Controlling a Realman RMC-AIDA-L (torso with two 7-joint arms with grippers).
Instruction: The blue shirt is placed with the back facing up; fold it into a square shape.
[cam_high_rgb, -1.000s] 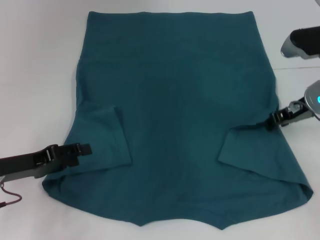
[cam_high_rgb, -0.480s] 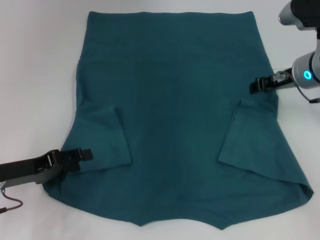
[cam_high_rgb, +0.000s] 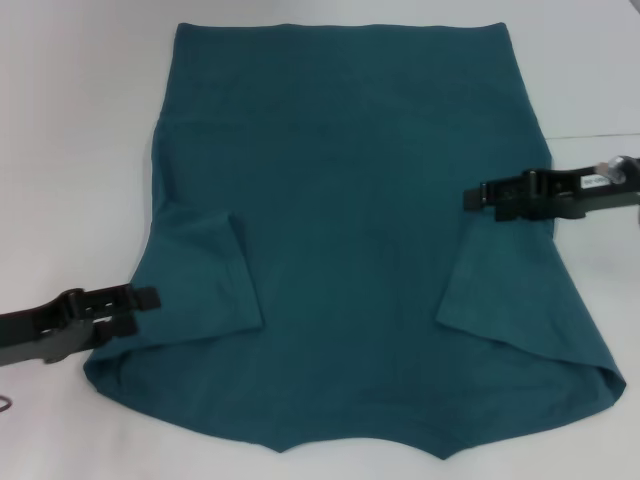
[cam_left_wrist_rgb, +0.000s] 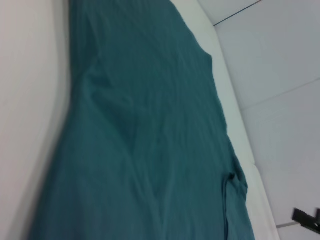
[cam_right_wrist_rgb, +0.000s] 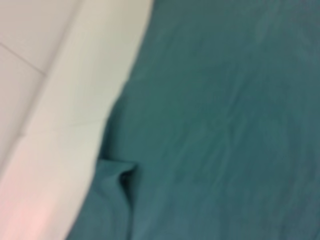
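The blue shirt (cam_high_rgb: 350, 200) lies flat on the white table, wide end toward me, with both sleeves folded inward. My left gripper (cam_high_rgb: 150, 297) sits at the shirt's left edge beside the folded left sleeve (cam_high_rgb: 205, 270). My right gripper (cam_high_rgb: 472, 196) reaches in over the shirt's right edge, just above the top of the folded right sleeve (cam_high_rgb: 500, 280). Whether either gripper holds cloth is unclear. The left wrist view runs along the shirt (cam_left_wrist_rgb: 150, 140), with the right gripper (cam_left_wrist_rgb: 307, 217) small and far off. A small fold in the shirt (cam_right_wrist_rgb: 225, 125) shows in the right wrist view.
The white table (cam_high_rgb: 70, 150) surrounds the shirt, with bare strips on the left and right. A thin seam line (cam_high_rgb: 590, 135) crosses the table at the right.
My right gripper swung up and inward from the shirt's right edge, and the right sleeve's fold now reaches higher. My left gripper drew back leftward off the left sleeve.
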